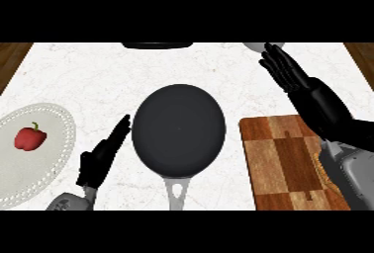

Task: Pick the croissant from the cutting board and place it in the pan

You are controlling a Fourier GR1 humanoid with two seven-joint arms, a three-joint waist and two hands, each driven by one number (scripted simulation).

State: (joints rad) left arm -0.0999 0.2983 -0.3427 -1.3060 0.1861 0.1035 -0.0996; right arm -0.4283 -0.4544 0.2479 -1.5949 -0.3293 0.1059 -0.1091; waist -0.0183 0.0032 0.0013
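Counter (95, 74): white marble top, wood strips at far L and far R edges.

Pan (179, 129): dark, oval-looking from my angle, centre of counter, nothing in it. Grey handle points toward me.

Cutting board (281, 163): wood, striped light/dark, R of pan, close beside it w/ a narrow strip of counter between. Its R part is hidden under my R forearm.

Croissant (321, 170): only a thin tan sliver shows, at the board's R side, tucked right against the edge of my R forearm. Rest is covered by the arm. Still on the board, not in the pan.

My R hand (303, 86): fingers straight, extended forward and to the L, toward the far edge of the counter, holding nothing. Sits beyond the board's far edge, over bare counter. Croissant lies back behind the hand, nearer me, by the forearm, well apart from the fingertips.

My L hand (99, 158): fingers straight, edge-on, pointing away from me, unclenched, nothing in it. Between plate and pan, just beside the pan's L rim; can't tell if touching.

Plate (55, 121): white, beaded rim, far L, partly cut by the view's edge.

Red pepper (30, 138): small, green stem, sits on plate.

Far edge: dark object (157, 45) mid-top, pale round thing (254, 46) by my R fingertips; both cut off, can't ID.
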